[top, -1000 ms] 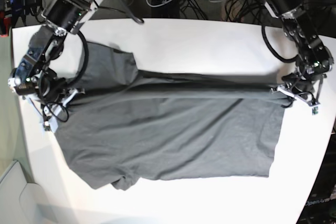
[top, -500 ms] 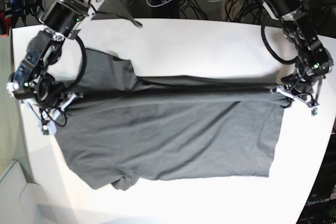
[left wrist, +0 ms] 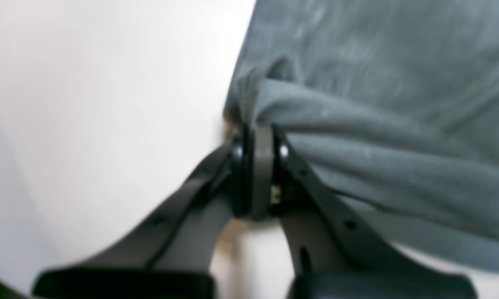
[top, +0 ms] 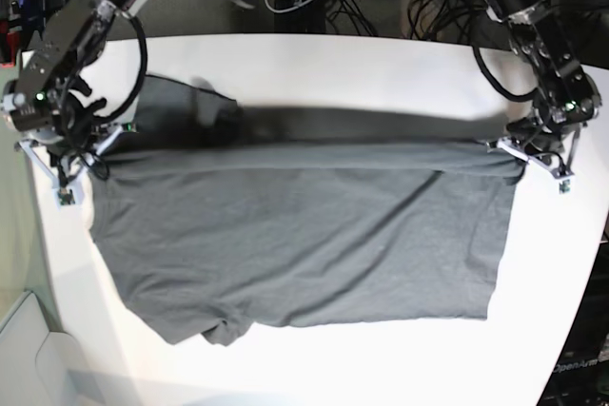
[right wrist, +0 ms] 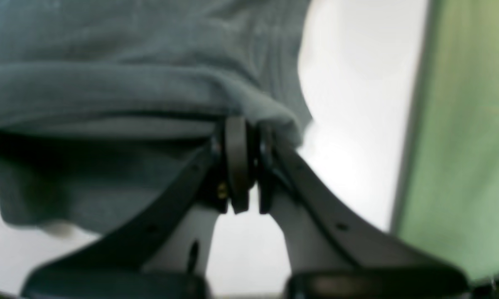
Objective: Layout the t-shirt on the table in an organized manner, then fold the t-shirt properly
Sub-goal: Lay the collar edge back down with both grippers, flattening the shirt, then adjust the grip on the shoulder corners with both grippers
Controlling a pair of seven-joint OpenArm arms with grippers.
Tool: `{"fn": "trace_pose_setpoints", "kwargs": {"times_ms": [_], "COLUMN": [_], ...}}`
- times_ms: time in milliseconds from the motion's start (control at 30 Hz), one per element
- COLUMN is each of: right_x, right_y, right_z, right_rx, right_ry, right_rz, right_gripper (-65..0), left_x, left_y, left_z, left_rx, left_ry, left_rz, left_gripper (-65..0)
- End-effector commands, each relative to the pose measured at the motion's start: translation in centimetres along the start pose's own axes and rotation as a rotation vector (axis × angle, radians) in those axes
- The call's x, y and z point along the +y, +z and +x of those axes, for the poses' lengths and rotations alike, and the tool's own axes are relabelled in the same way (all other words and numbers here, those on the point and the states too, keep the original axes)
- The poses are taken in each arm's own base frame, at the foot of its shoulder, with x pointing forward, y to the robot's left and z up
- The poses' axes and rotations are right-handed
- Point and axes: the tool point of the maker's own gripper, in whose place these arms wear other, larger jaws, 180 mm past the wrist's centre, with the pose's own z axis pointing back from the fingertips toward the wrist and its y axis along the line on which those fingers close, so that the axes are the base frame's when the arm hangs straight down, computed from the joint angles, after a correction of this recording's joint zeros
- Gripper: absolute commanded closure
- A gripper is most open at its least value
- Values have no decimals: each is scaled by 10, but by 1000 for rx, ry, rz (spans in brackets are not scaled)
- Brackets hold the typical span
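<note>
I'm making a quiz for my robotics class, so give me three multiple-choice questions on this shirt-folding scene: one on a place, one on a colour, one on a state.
1. Where does the left gripper hold the plain dark charcoal-grey cotton t-shirt?
A. at the shirt's far edge, on the base view's right
B. at its near hem
C. at its middle

2. What colour is the smooth matte table?
A. brown
B. white
C. black

3. How does the right gripper stand?
A. wide open above the shirt
B. shut on bare table
C. shut on the shirt

Answers: 1 A, the base view shows it at that corner; 2 B, the bare tabletop is white; 3 C, cloth bunches between its closed jaws in the right wrist view.
</note>
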Motion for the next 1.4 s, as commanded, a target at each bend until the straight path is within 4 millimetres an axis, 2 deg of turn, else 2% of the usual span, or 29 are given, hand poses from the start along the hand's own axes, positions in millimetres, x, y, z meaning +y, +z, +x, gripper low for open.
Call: {"fn": "trace_pose_setpoints", "kwargs": {"times_ms": [0,167,433,533,800,1067,1200,1367], "right_x": [-8,-2,28,29,30,29,27,29], "right_y": [8,11,20,22,21,19,20,22], "right_z": [10,-19,-59,-74,-72,-66,-70,-83], "right_rx": [-36,37,126,161,157,146,156,186], "right_ry": [8,31,132,135,135,134,131,137], "right_rz": [-32,-27,31,38,39,35,33,39], "right_gripper": [0,0,0,0,0,-5,-122,-323], "left_x": [6,7,15,16,17,18,16,16], "left_y": [7,15,19,20,20,20,20,20], "left_z": [24,24,16,6,-3,-3,-3,-3], "left_rx": [-65,-43,25,45,62,60,61,61], "left_ry": [-13,-27,-42,-52,-62,-62,-66,-66], "left_rz": [19,31,50,54,53,53,51,51], "left_gripper": [-2,-2,-2,-2,-2,-2,-2,-2]}}
